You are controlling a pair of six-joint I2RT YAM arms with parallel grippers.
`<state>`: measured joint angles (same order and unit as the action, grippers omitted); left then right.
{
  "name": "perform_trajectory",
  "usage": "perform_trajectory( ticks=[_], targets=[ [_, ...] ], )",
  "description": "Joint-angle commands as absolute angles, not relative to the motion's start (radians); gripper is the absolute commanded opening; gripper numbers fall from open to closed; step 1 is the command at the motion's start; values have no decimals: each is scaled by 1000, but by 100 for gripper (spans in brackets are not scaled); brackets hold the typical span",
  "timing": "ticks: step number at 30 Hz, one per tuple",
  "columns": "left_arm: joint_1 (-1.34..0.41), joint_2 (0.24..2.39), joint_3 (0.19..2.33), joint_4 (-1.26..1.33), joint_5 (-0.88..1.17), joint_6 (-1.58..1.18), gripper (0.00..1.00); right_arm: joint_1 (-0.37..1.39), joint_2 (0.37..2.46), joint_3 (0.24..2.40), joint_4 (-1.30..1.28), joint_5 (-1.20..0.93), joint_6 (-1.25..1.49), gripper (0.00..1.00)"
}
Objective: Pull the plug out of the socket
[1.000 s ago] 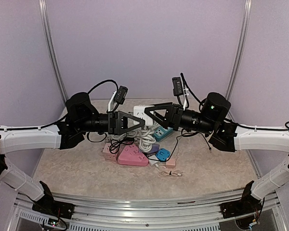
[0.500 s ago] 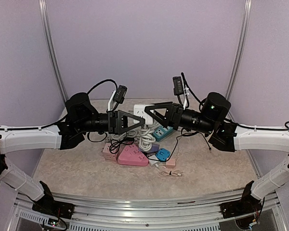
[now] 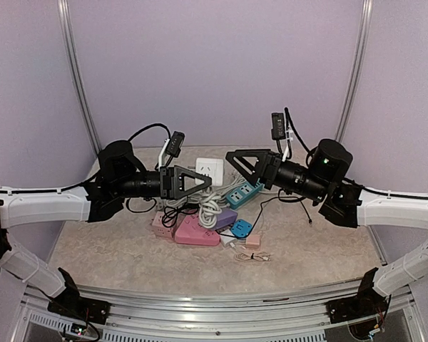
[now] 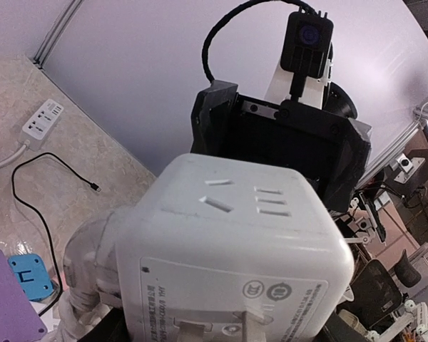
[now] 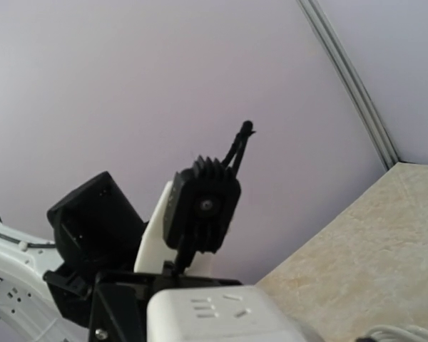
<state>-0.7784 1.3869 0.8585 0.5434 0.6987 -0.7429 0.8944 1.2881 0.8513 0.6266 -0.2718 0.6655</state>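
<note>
Clamping the left gripper (image 3: 204, 178) on the white socket cube (image 4: 228, 256), holding it aloft above the heap of power strips (image 3: 200, 229). Judging it light, rigid and smooth-sided, tugged by its thick cord (image 4: 89, 249); gripping best across flat faces. Holding the right gripper (image 3: 235, 162) just beside it, jaws apart, gripping nothing. Seeing no plug in the visible outlets.

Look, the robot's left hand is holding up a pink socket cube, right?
Not quite. The socket cube that the left hand holds up is white, not pink; the left wrist view shows it.
</note>
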Motion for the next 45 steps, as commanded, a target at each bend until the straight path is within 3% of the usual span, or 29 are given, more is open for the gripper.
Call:
perform_trajectory(
  ticks=[1,13,17,22,33,45],
  targets=[
    [-756,1337,862,587,750,-722,0,889,1255,827,585,-281,614,84],
    [-661,1304,927,505,1204,-745,0,913,1191,752,532,-451,426,82],
    [-660,1301,942,515,1281,-771,0,964,1222,781,485,-388,363,79],
    [-660,1295,954,509,1311,-785,0,1003,1274,795,500,-330,317,76],
    [-666,1282,962,514,1301,-796,0,1090,1464,910,563,-330,263,58],
    [-697,1298,973,539,1280,-813,0,1091,1484,886,720,-290,299,48]
  ],
)
